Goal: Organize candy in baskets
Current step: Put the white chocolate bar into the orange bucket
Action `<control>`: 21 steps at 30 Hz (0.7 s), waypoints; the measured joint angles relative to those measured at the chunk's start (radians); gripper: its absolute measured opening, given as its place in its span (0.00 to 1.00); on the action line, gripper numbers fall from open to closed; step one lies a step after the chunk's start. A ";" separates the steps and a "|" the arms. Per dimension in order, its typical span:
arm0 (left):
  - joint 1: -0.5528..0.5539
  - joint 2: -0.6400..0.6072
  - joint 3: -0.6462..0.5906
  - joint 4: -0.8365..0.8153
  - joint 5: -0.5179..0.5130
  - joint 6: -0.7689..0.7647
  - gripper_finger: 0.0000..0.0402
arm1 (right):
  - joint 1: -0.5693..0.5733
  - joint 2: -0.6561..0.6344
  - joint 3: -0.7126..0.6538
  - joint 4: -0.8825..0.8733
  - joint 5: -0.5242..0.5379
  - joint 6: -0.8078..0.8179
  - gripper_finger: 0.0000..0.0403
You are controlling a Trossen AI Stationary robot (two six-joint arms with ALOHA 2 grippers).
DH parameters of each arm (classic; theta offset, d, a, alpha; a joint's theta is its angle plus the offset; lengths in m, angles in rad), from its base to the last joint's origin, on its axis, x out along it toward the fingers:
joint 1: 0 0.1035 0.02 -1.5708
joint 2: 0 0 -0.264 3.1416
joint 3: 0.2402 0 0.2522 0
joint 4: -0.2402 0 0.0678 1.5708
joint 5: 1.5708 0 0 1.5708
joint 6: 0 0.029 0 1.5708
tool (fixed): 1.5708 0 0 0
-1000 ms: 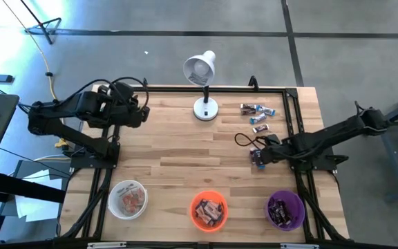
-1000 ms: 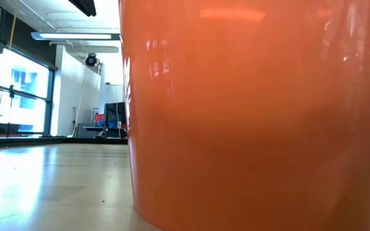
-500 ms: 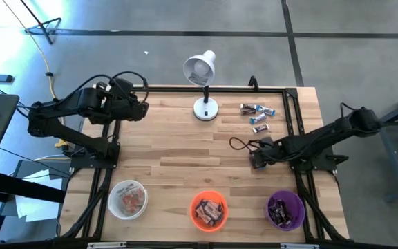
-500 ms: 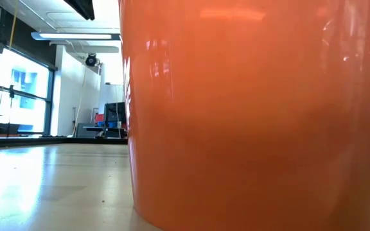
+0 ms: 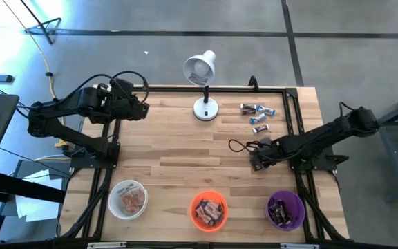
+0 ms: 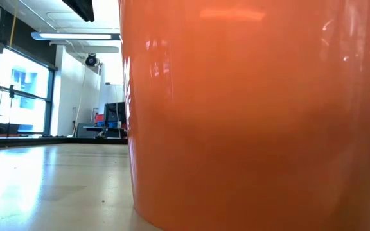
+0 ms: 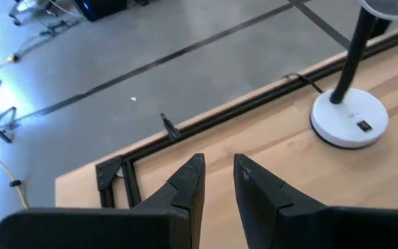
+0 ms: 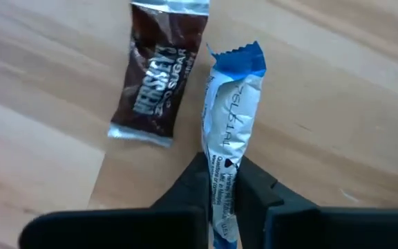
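Wood planks make up the bench (image 5: 185,149), and over its far left corner the left tool (image 7: 218,181) hangs with its fingers slightly parted, nothing between them. Along the near edge stand three baskets in a row: the white basket (image 5: 128,199), the orange basket (image 5: 209,210) and the purple basket (image 5: 285,210), each with candy in it; the orange one fills almost the whole low view (image 6: 255,115). Toward the far side stands a white desk lamp (image 5: 203,90), and to its right a small cluster of loose candies (image 5: 258,114) lies on the wood. On the right half of the bench, between that cluster and the purple basket, the right tool (image 5: 256,160) is low over the surface with its fingers pinched closed on one end of a blue and white candy (image 8: 230,124), whose other end sticks out ahead of the fingertips. Just beside that candy, not touching the tool, a dark brown candy (image 8: 159,76) lies flat on the wood.
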 joint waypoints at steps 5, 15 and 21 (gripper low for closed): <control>0.000 0.000 0.000 0.002 0.056 -0.016 0.16 | 0.016 -0.007 0.122 -0.168 0.015 -0.061 0.03; 0.000 0.000 0.000 0.002 0.058 -0.051 0.16 | 0.169 -0.011 0.533 -0.225 0.262 -0.310 0.02; 0.000 0.000 0.000 0.002 0.058 -0.010 0.16 | 0.302 0.036 0.705 -0.127 0.491 -0.401 0.02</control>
